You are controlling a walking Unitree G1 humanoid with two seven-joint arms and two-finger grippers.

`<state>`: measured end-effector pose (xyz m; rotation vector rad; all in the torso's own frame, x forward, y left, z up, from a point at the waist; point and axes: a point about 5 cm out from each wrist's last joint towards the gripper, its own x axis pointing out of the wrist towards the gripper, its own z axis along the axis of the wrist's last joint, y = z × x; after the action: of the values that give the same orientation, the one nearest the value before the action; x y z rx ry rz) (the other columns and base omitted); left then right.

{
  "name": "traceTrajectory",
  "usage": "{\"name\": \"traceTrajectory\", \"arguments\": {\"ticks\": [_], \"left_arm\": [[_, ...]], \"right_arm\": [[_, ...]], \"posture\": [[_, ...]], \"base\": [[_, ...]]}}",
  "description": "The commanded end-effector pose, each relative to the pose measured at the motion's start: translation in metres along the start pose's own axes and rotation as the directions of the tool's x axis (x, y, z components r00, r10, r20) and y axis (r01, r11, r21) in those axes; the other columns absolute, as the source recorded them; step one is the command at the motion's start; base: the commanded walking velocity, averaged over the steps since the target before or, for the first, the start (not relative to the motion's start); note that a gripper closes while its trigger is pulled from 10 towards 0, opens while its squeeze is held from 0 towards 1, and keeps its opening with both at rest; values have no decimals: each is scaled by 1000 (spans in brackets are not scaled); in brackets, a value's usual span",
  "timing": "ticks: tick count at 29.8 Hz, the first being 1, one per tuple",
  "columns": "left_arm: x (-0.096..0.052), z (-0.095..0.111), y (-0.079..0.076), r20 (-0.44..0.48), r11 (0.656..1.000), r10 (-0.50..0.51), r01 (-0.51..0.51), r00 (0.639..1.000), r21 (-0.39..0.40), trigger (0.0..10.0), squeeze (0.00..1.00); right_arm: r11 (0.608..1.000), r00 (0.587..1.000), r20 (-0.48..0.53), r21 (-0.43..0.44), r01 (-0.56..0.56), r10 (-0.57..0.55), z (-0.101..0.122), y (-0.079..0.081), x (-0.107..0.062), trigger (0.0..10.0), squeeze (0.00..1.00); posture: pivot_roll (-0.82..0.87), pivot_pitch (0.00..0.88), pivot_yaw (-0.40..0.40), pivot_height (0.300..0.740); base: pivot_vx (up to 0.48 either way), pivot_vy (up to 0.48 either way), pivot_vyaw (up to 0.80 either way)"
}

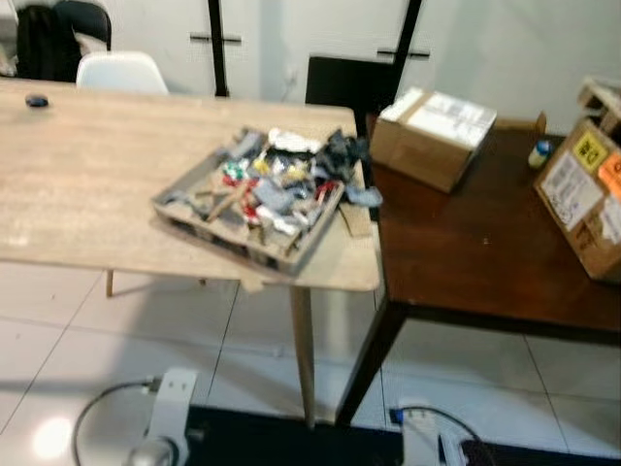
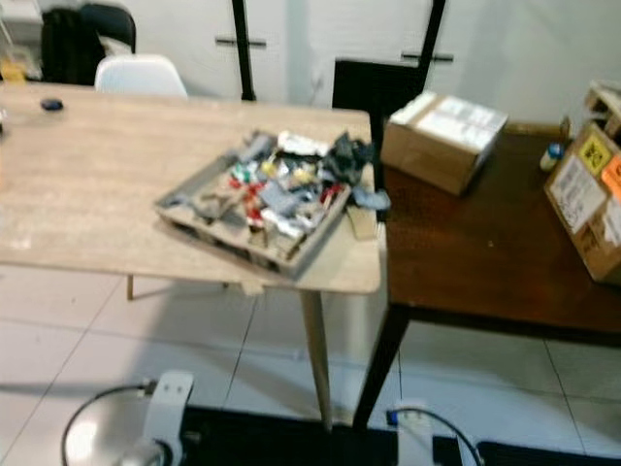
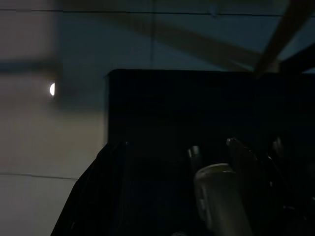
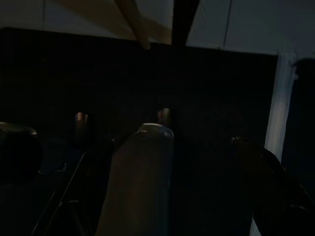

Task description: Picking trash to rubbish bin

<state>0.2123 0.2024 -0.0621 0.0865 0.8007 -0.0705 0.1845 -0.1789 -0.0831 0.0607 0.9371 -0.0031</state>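
Loads of trash [image 1: 277,184] is heaped in a shallow tray [image 1: 184,189] at the frame's centre, on the light wooden table [image 1: 87,184]; its long axis runs from upper left to lower right. Labels on the cardboard box [image 1: 582,194] at right are too blurred to be read. The left gripper [image 3: 162,196] and right gripper [image 4: 142,187] are released.

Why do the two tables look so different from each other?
The light wooden table is pale, and the dark brown table is deep brown. The light table has a thin tan leg; the dark table's leg is black. The light table carries a tray of trash; the dark table carries cardboard boxes. Both stand side by side on white tiles.
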Motion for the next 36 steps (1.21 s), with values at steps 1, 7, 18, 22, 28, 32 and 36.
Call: {"name": "traceTrajectory", "arguments": {"ticks": [1, 7, 18, 22, 28, 32, 36], "left_arm": [[-1, -7, -5, -24, 1000, -4, 4, 1000, -5, 10000, 0], [0, -5, -6, -14, 1000, -4, 4, 1000, -15, 10000, 0], [0, 18, 7, 81, 991, -76, 67, 994, 118, 10000, 0], [-6, 37, 0, 52, 852, -369, 316, 928, 418, 10000, 0], [-24, 80, -2, 20, 695, -630, 552, 776, 462, 10000, 0], [-41, 116, -5, 39, 622, -715, 609, 698, 492, 10000, 0], [-58, 152, -6, 118, 594, -756, 597, 644, 539, 10000, 0]], "right_arm": [[1000, 1000, -10, -1, 22, -22, -1, -8, -1, 10000, 0], [1000, 1000, -9, -3, 21, -21, 0, -9, -1, 10000, 0], [993, 982, 154, -55, -103, 110, 41, 0, 2, 10000, 0], [944, 911, 251, -140, -300, 326, 73, 7, -3, 10000, 0], [725, 702, 229, -391, -568, 674, 110, 25, -27, 10000, 0], [577, 548, 214, -469, -668, 808, 135, 35, -51, 10000, 0], [489, 424, 245, -496, -718, 872, 159, 41, -72, 10000, 0]], "posture": [[87, 82, 0, 740], [87, 80, -2, 740], [89, 89, -10, 740], [90, 93, -15, 740], [86, 92, -17, 740], [85, 91, -18, 740], [84, 89, -18, 740]], "base": [[0, 0, 0], [0, 0, 0], [0, 0, 0], [0, 0, 0], [0, 0, 0], [0, 0, 0], [0, 0, 0]]}}
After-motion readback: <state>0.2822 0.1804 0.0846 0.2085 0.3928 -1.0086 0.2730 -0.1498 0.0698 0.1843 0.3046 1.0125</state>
